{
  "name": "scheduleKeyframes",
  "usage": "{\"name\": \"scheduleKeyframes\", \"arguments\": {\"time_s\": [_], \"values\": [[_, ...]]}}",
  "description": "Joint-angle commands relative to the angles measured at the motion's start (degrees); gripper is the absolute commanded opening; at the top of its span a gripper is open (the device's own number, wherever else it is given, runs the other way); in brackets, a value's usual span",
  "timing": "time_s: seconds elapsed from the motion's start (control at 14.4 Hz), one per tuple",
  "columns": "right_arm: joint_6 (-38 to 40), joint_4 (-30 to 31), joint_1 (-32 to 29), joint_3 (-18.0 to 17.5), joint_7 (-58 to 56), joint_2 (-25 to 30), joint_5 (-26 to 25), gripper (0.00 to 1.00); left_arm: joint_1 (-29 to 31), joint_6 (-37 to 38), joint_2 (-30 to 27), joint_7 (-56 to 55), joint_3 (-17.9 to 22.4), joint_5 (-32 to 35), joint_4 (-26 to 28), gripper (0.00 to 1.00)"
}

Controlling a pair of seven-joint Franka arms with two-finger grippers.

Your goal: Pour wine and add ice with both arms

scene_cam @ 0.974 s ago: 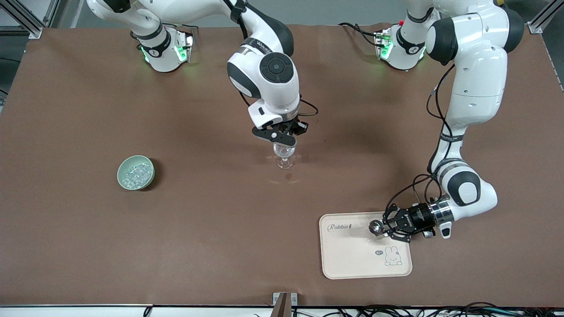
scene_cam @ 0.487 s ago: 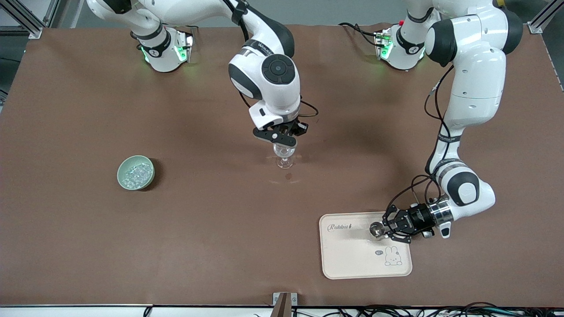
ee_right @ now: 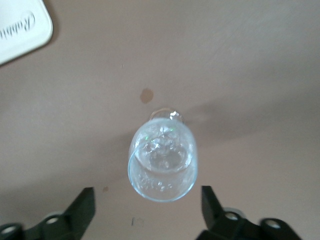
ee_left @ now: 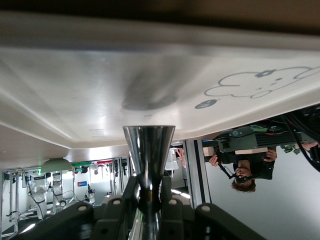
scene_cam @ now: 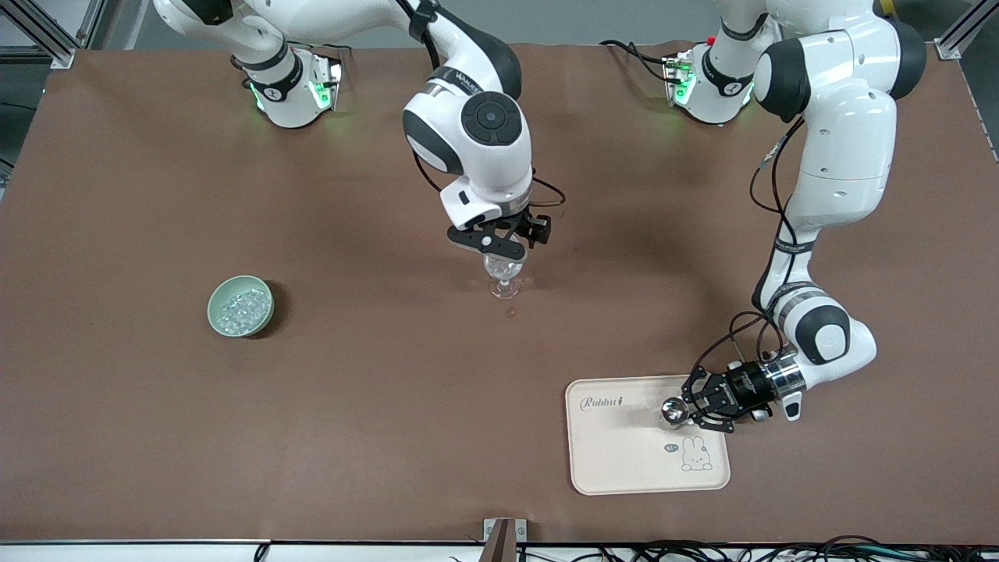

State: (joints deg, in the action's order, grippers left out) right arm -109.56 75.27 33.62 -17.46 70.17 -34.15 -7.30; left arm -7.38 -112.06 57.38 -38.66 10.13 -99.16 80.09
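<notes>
Brown matting covers the bench (scene_cam: 375, 437), and near its middle stands a clear wine glass (scene_cam: 504, 275) with ice chunks (ee_right: 162, 145) in its bowl, a small dark spot (scene_cam: 510, 313) on the mat just nearer the front camera. Directly over the glass hangs the right gripper (scene_cam: 502, 244), its fingers (ee_right: 82, 205) spread wide on either side of the rim without touching it. More ice (scene_cam: 241, 307) lies heaped in a pale green bowl (scene_cam: 221, 320) toward the right arm's end, well apart from the glass, with open mat all around both. Toward the left arm's end, nearer the front camera, a cream tray (scene_cam: 616, 460) reads "Rabbit" beside a drawn rabbit. The left gripper (scene_cam: 687, 411) is over that tray's edge, pinching a shiny metal jigger (scene_cam: 671, 410) by its narrow waist (ee_left: 149, 192). Aluminium framing stands at the bench corners, and cables run along the near edge.
</notes>
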Motion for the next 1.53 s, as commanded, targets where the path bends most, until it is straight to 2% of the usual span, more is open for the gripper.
{"name": "scheduleKeyframes", "arguments": {"time_s": [0.0, 0.14, 0.28, 0.49, 0.63, 0.76, 0.9, 1.04, 1.25, 1.46], "values": [[5.0, -0.9, -4.4, -0.6, -4.0, 4.9, -3.2, 1.00, 0.1, 1.1, 0.0, 2.0, 0.4, -1.7, 0.2, 1.00], [9.6, -0.5, -8.9, -0.6, -7.1, 9.5, -5.3, 1.00, 0.3, 1.2, -0.2, 2.7, 0.4, -1.8, 1.3, 1.00], [14.2, 0.0, -13.8, -0.6, -11.5, 13.7, -5.3, 1.00, 0.9, 3.2, -0.2, 2.8, 0.9, -1.5, 1.6, 1.00], [17.7, 2.7, -20.9, -0.9, -17.5, 19.5, -5.3, 1.00, 0.6, 6.8, -0.2, 3.8, 5.2, -0.5, 1.6, 1.00], [20.7, 2.8, -25.6, -1.0, -22.0, 22.1, -4.8, 1.00, 0.9, 6.9, -0.3, 5.9, 5.2, 1.5, 1.6, 1.00], [23.3, 2.8, -29.9, -1.2, -28.9, 24.5, -3.9, 1.00, 1.0, 6.9, -1.0, 6.0, 5.4, 8.1, 1.2, 1.00], [25.7, 2.7, -32.6, -0.2, -33.9, 26.2, -1.1, 1.00, 1.5, 6.9, -3.1, 6.0, 5.7, 20.2, 0.7, 1.00], [27.7, 2.6, -33.2, 3.2, -39.2, 27.6, 1.1, 1.00, 1.8, 6.9, -4.1, 6.0, 8.0, 26.6, -2.8, 1.00], [31.2, 2.6, -33.3, 11.5, -48.5, 29.7, 6.4, 1.00, 1.6, 7.5, -7.3, 6.1, 12.6, 33.1, -4.8, 1.00], [31.7, 2.6, -35.4, 15.1, -53.6, 30.5, 6.9, 1.00, 1.7, 6.9, -10.2, 6.1, 15.3, 39.3, -9.1, 1.00]]}}
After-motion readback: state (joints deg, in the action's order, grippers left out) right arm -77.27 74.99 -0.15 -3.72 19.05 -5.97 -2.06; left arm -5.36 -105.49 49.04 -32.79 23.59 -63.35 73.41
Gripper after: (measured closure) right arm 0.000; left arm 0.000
